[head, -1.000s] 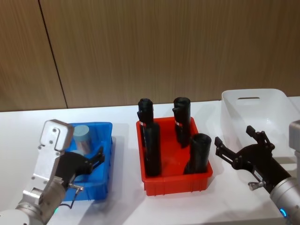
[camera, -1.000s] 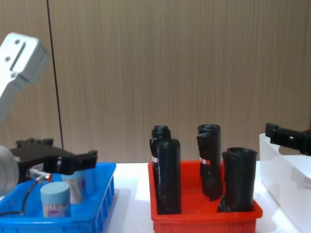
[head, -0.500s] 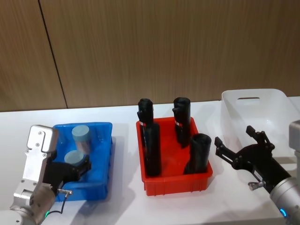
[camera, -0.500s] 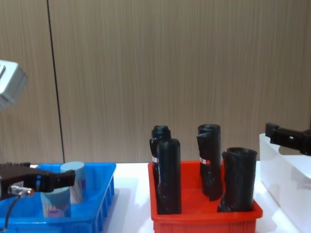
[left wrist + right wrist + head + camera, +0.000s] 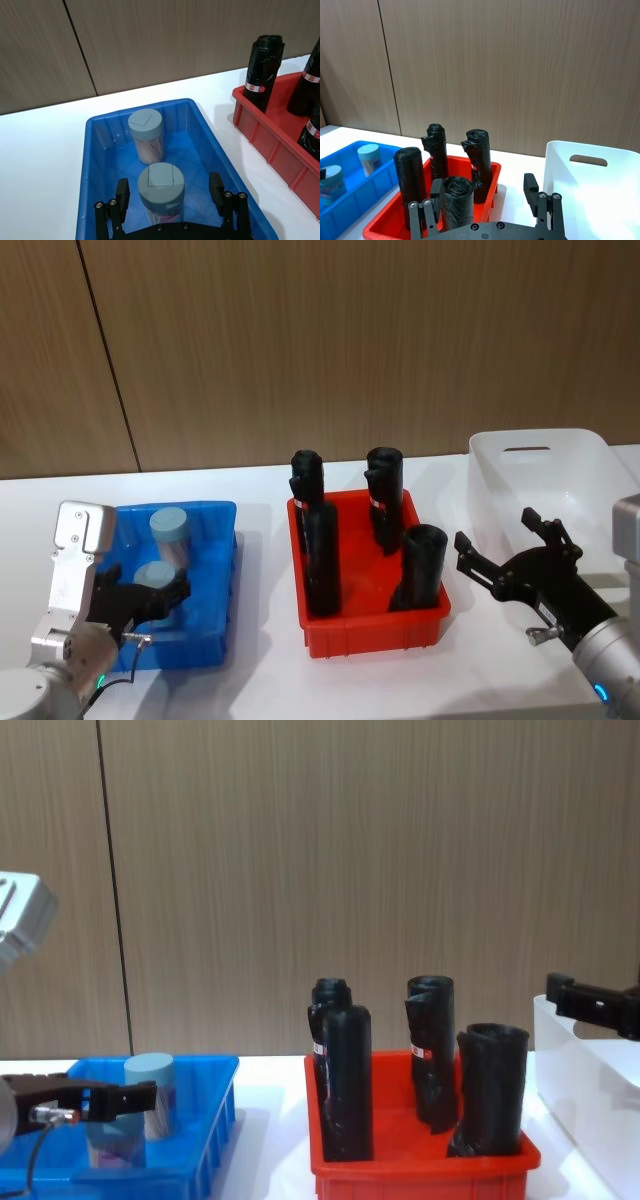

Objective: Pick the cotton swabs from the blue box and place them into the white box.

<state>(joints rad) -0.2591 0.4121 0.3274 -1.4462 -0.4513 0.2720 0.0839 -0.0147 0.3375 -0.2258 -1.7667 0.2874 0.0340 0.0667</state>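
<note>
The nearer jar of cotton swabs (image 5: 161, 182) stands in the blue box (image 5: 200, 107), a second jar (image 5: 145, 125) at its twelve o'clock, and my left gripper (image 5: 169, 186) straddles it wide open, holding nothing. Closing off-centre could, I judge, tip it or knock its neighbour. At three o'clock the red bin (image 5: 370, 625) of tall black rolls (image 5: 322, 540) bars a low carry to the white box (image 5: 560, 455), near which the right gripper (image 5: 493, 527) hangs open and empty.

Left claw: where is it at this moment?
In the left wrist view, the left claw is open inside the blue box on the robot's left, its fingers either side of the nearer cotton swab jar without touching it.
</note>
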